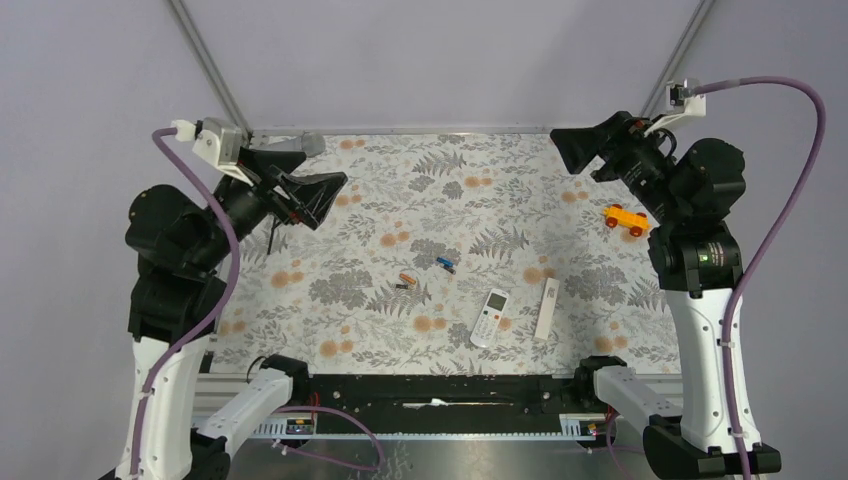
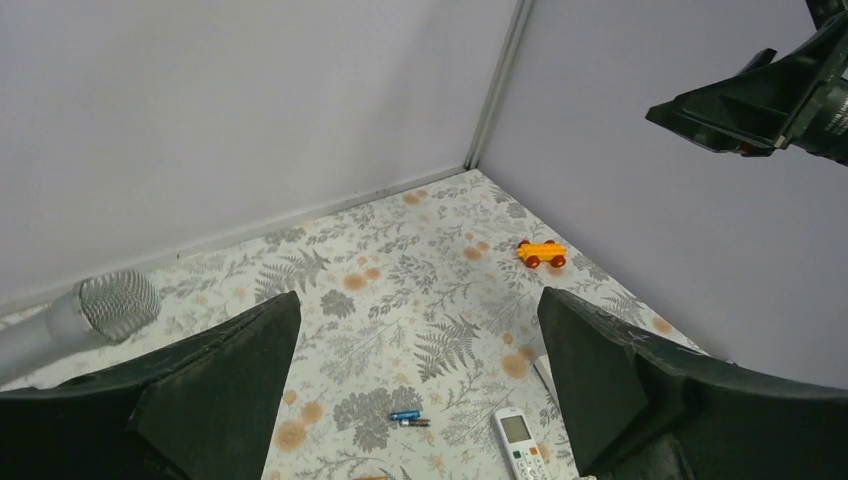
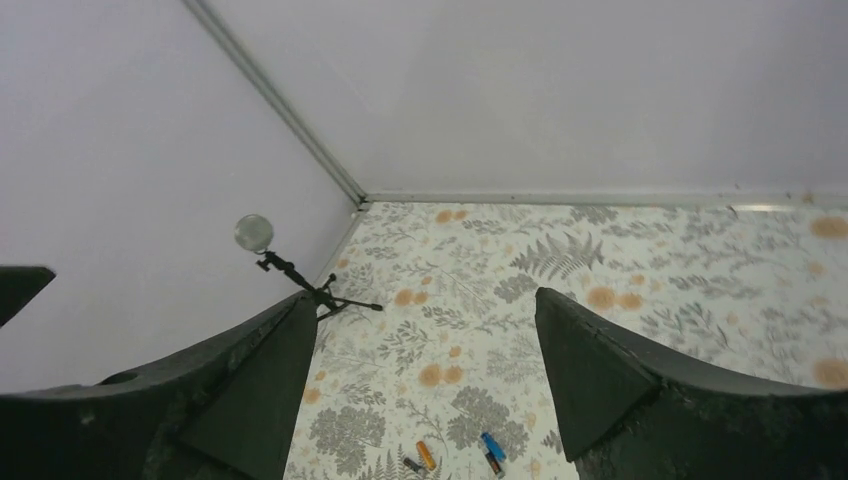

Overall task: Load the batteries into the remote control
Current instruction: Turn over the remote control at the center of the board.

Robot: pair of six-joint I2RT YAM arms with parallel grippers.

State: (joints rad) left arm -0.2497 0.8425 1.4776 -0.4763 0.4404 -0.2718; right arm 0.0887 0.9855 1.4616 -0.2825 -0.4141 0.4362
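Three high views, batteries [image 1: 445, 264] in all

The white oblong plastic remote control [image 1: 490, 317] [image 2: 518, 440] lies flat and face up, its small pale screen at the end pointing to 1 o'clock in the top view and its buttons running toward 7 o'clock. Apart from it, at about 11 o'clock, lies the tiny blue cylindrical battery [image 1: 445, 263] [image 2: 404, 415] [image 3: 491, 450], on its side with one dark end. The tiny orange-brown cylindrical battery [image 1: 406, 279] [image 3: 426, 455] lies near that one, at its 8 o'clock, also on its side.
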